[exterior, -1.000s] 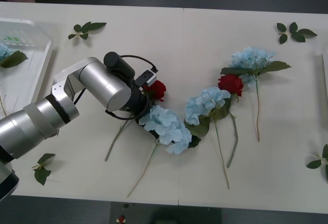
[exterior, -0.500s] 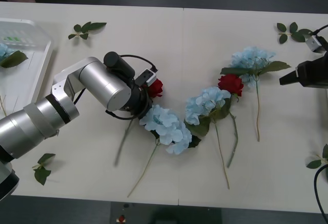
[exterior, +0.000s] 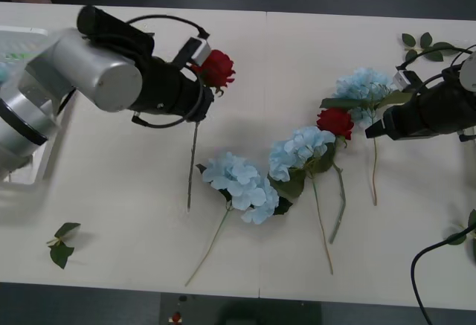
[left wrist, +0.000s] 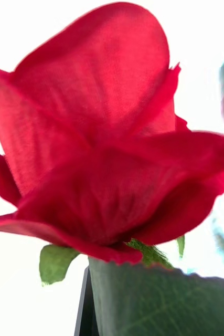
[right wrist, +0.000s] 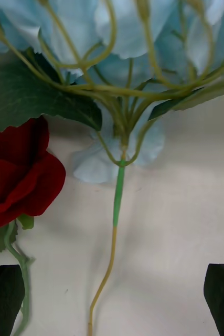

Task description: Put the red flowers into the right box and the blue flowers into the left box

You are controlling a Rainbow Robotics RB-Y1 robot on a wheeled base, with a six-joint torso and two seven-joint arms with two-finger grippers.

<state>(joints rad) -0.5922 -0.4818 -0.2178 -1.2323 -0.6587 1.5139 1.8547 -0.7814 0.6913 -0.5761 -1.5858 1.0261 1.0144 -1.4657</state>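
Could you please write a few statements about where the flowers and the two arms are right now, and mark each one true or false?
1. The left tool holds a red rose lifted off the table. True.
2. The right tool is shut on a blue flower's stem. False: its fingers stand open on either side of the stem, not touching it.
3. Another red rose lies on the table between two blue flowers. True.
4. Three blue flowers lie on the table's middle. True: the left one, the middle one and the right one.
5. The lifted rose's stem has left the table. False: its lower end looks to rest there.
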